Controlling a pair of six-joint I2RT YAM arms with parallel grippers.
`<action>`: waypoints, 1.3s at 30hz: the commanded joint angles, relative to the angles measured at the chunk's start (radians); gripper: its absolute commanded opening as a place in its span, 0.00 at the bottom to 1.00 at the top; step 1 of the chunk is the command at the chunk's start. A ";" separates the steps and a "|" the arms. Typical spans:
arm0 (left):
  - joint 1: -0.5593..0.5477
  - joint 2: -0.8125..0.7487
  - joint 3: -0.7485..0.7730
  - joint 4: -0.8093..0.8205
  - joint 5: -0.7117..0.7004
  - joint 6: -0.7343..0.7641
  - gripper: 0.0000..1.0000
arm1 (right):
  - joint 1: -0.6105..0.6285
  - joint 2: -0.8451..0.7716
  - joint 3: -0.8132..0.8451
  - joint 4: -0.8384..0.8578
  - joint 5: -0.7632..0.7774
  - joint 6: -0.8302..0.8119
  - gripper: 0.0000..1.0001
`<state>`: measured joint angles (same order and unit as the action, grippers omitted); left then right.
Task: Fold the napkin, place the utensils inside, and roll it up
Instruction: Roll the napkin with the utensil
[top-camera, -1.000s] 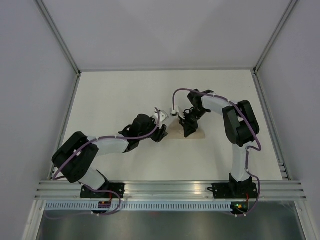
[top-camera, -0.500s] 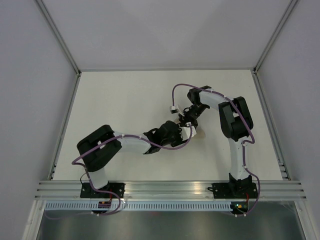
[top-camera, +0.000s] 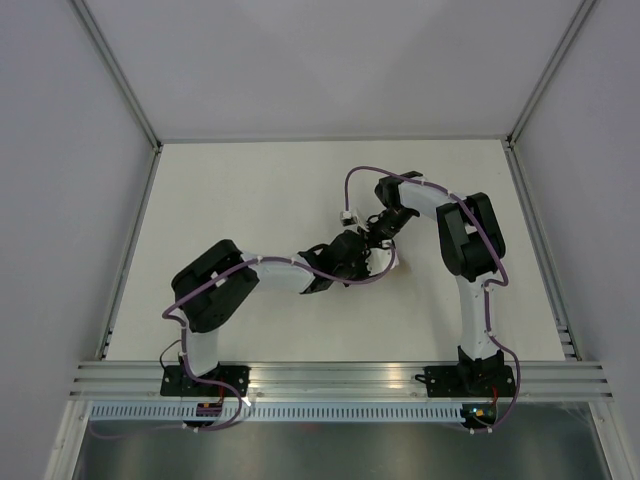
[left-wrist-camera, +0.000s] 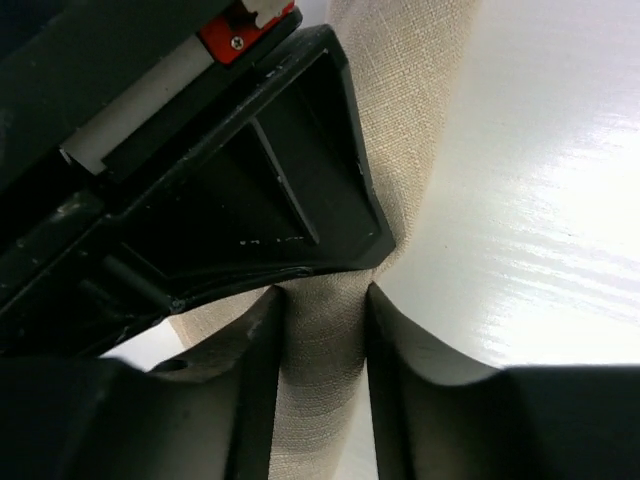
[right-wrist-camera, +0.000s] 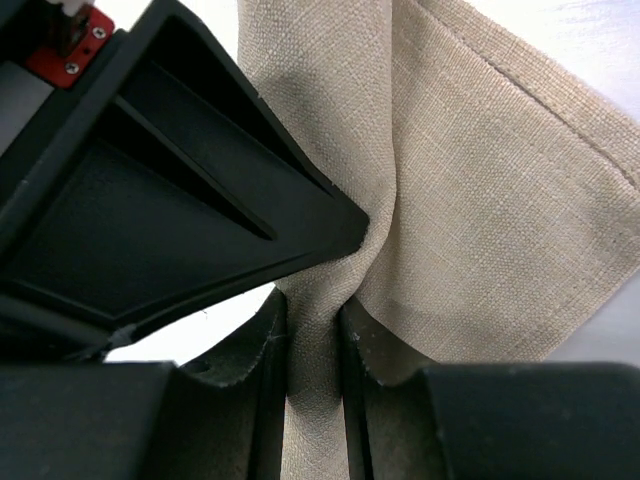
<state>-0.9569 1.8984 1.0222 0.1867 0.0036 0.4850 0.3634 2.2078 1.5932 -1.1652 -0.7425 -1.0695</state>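
Left arm has swung in over the last second: the left gripper (top-camera: 352, 258) was off to the left of the napkin and is now hard up against the right gripper (top-camera: 382, 232), mid-table. The napkin (right-wrist-camera: 480, 180) was a flat tan patch from above then. Now only a sliver shows just right of the grippers, the rest hidden under them.

Right wrist view: right fingers (right-wrist-camera: 250, 400) narrow, pinching a gathered fold of cloth. Creases fan out from the pinch and a hemmed corner spreads up-right over the white table (top-camera: 250, 190).

Left wrist view: left fingers (left-wrist-camera: 410, 380) part-closed, a band of cloth filling the gap and touching both. Grippers nose to nose on the same bunch.
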 joint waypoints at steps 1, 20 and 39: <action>0.033 0.053 0.045 -0.133 0.111 0.004 0.36 | 0.011 0.090 -0.044 0.050 0.115 -0.027 0.28; 0.067 0.122 0.133 -0.328 0.329 -0.039 0.12 | -0.095 -0.062 0.028 0.065 -0.035 0.095 0.67; 0.230 0.309 0.443 -0.720 0.687 -0.144 0.14 | -0.316 -0.523 -0.336 0.458 -0.172 0.178 0.71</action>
<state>-0.7509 2.1082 1.4391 -0.3180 0.6075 0.3950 0.0391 1.8519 1.3773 -1.0115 -0.8902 -0.9596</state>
